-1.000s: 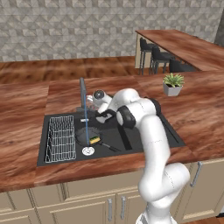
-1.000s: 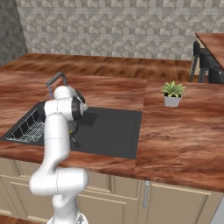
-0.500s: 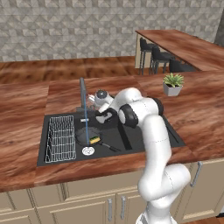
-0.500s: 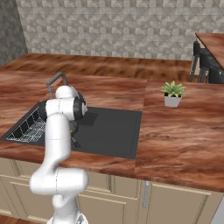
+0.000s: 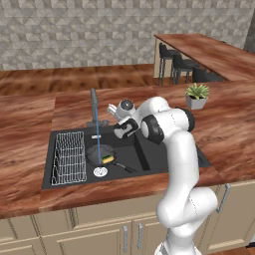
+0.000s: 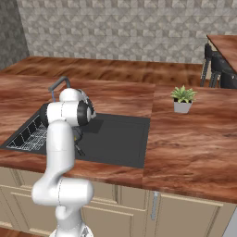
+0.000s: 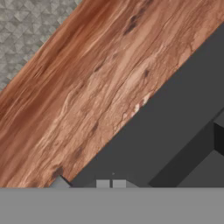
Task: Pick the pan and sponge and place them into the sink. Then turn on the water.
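black pan (image 5: 99, 154) in sink (image 5: 164, 158), handle pointing toward the front right.

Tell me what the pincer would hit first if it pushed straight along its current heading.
Probably the sink: the hand view looks along the shut pincer at its flat black rim, with the wooden counter beyond. Depth is unclear.

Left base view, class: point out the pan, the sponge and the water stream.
Pan (image 5: 94, 155): left base view, on its dark rim, inside the sink.
Sponge (image 5: 107, 160): left base view, on its yellow top.
Water (image 5: 97, 142): left base view, midway down the blue stream.
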